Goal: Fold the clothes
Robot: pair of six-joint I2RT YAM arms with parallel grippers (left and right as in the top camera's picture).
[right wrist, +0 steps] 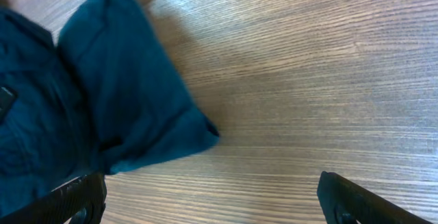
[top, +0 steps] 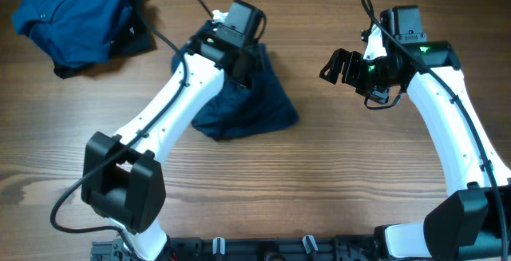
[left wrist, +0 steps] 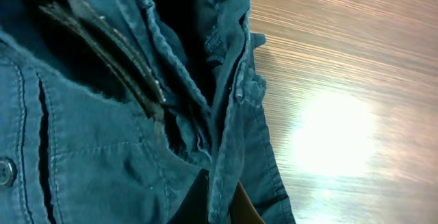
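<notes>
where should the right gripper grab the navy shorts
Grip the free corner of the navy shorts that juts toward the right gripper, coming in low from the right. That tip sticks out exposed on the table, away from the left arm.

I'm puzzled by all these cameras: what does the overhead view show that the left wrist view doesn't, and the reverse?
Only overhead: the left arm and right arm, the right gripper open above the table, and a brighter blue shirt bunched at the far left. Only left wrist: seams, a button, and a fold that looks pinched between the fingers of the left gripper. Both: the navy garment and the wooden table.
</notes>
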